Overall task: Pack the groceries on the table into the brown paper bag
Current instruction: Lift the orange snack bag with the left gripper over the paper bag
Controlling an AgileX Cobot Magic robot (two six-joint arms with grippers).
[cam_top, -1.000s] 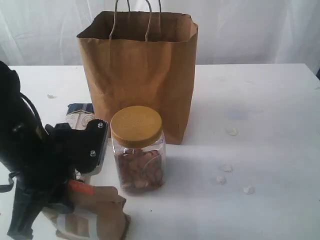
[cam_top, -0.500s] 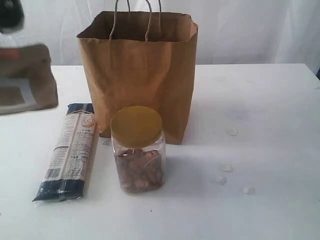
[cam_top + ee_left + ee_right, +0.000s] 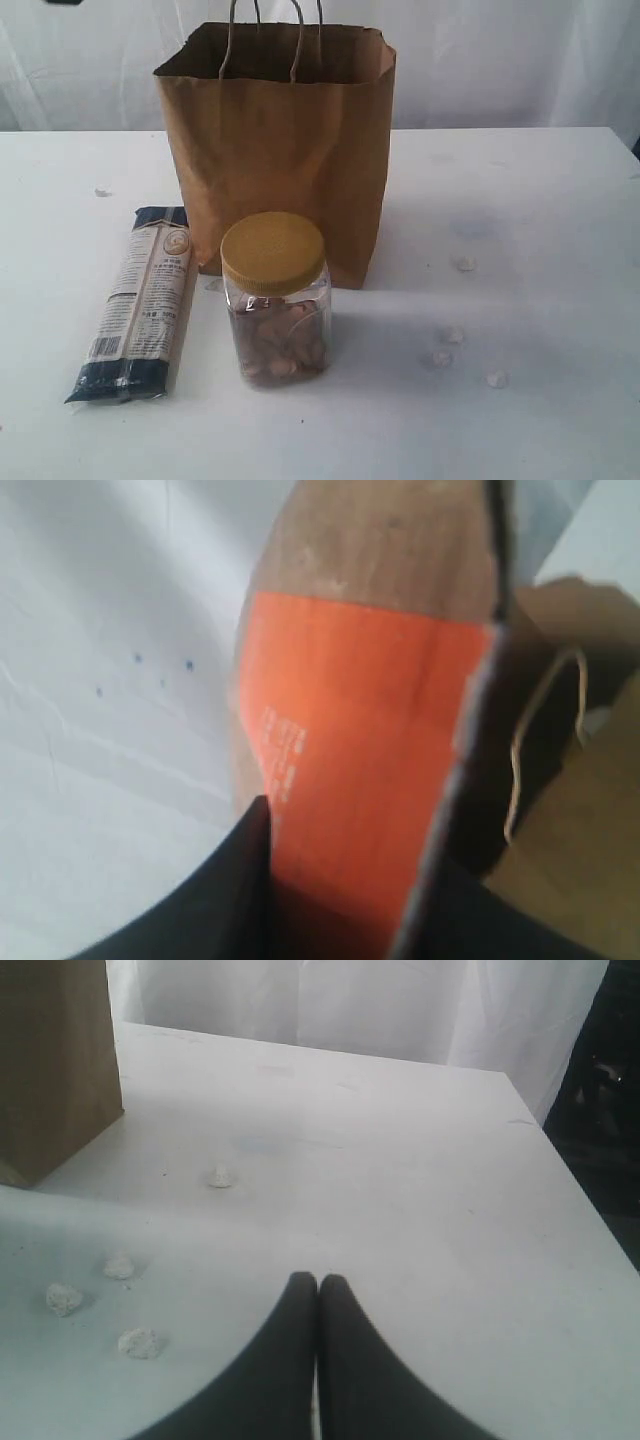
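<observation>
Somewhere in the middle of the packing, by the look of things. Holding the brown-orange pouch (image 3: 360,730) in the left gripper (image 3: 340,880), jaws clamped on its two flat faces, up in the air and close beside the mouth of the brown paper bag (image 3: 275,150). Visible in the left wrist view right next to the bag's rim and one twisted cord handle (image 3: 520,750). Not yet inside the bag, as far as can be judged, so not to be counted as packed.

With the right gripper (image 3: 318,1290) over a bare part of the table (image 3: 540,200), fingers pressed together on nothing, near some small white crumbs (image 3: 140,1342).

Left to pack after the pouch:
- The clear yellow-lidded jar (image 3: 275,300), standing upright just in front of the bag.
- The long navy-beige pasta packet (image 3: 135,300), lying flat beside the jar without touching it, its far end close to the bag's corner. Touching there or not, cannot tell.

Impossible to look into the bag from the exterior view, so cannot tell its contents. No other groceries to be seen on the tabletop.
</observation>
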